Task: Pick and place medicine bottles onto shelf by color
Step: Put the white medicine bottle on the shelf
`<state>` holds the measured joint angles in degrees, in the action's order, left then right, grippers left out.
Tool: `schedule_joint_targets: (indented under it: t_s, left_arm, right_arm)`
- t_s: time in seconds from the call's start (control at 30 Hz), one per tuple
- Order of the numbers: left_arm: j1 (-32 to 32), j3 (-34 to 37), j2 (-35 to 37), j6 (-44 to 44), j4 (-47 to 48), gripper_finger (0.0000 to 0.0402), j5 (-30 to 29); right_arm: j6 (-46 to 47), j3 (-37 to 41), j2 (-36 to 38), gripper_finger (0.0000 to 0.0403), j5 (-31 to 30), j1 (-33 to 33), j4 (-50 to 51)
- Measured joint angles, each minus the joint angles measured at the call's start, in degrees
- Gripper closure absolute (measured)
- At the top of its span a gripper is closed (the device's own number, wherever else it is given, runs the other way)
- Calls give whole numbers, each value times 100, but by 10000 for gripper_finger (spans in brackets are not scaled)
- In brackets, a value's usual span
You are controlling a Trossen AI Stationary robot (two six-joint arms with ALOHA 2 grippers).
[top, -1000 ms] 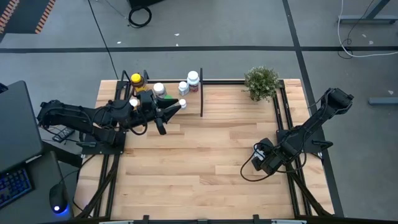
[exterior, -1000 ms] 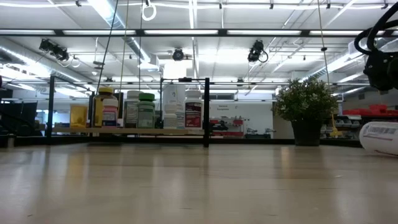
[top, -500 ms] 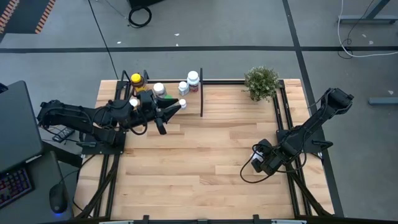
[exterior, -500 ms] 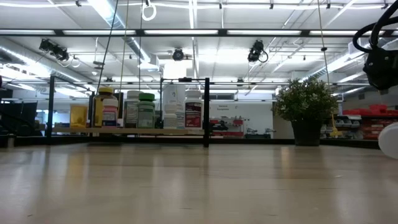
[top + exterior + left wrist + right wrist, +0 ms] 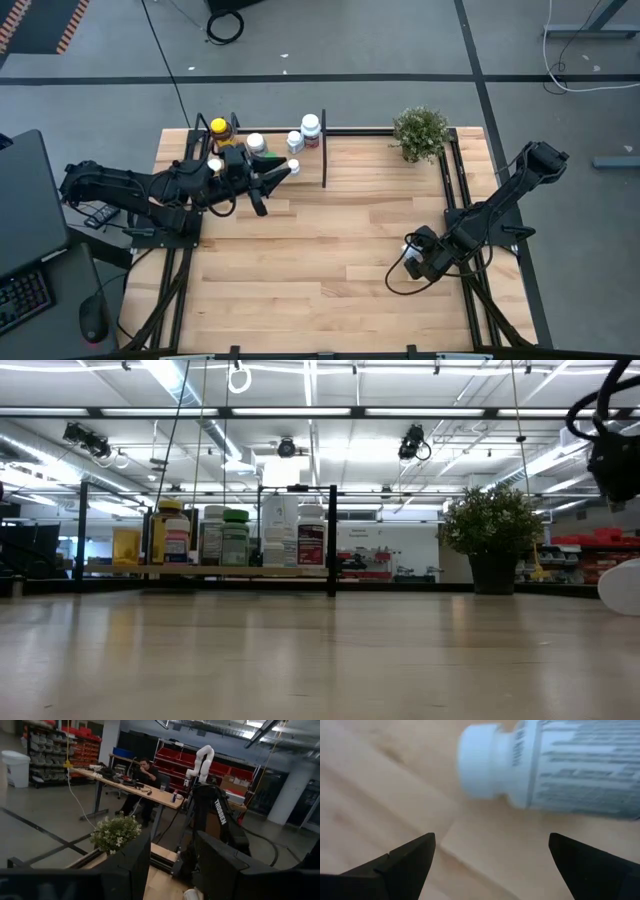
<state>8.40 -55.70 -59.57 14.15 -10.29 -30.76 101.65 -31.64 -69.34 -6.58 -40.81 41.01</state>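
Several medicine bottles (image 5: 235, 538) stand on the shelf (image 5: 230, 571) at the table's far left: an amber one with a yellow cap (image 5: 218, 127), a green one and white ones (image 5: 311, 125). My left gripper (image 5: 278, 176) hovers open beside the shelf, and a white cap (image 5: 293, 167) shows just off its fingertips; its fingers (image 5: 130, 865) hold nothing. One white bottle (image 5: 555, 765) lies on its side on the table near the right edge (image 5: 408, 250). My right gripper (image 5: 491, 837) is open low over the table, its fingertips short of that bottle's cap (image 5: 480, 760).
A small green potted plant (image 5: 420, 132) stands at the far right of the table. A black upright post (image 5: 325, 155) ends the shelf. A person sits at a desk in the room beyond (image 5: 145, 770). The middle planks (image 5: 330, 250) carry nothing.
My right gripper has shifted slightly toward the table's near edge. In the low view, the lying white bottle has moved toward the table's right, and only its end now shows at the picture's edge. The left arm has kept still.
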Motion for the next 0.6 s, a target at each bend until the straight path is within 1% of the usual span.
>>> schedule_joint_targets:
  t_s: [0.13,0.27,0.43,0.6]
  left_arm:
    - [0,-213,0,-261,12,239,21]
    - [0,-523,0,-248,430,239,42]
    - [0,-559,-7,-135,632,239,50]
    - [0,-559,-7,-136,680,239,50]
  right_arm:
    - [-163,-237,0,5,136,-83,7]
    - [-180,-404,0,5,176,-128,54]
    - [-84,-550,-2,5,338,-164,100]
    - [188,-588,-2,5,344,-295,90]
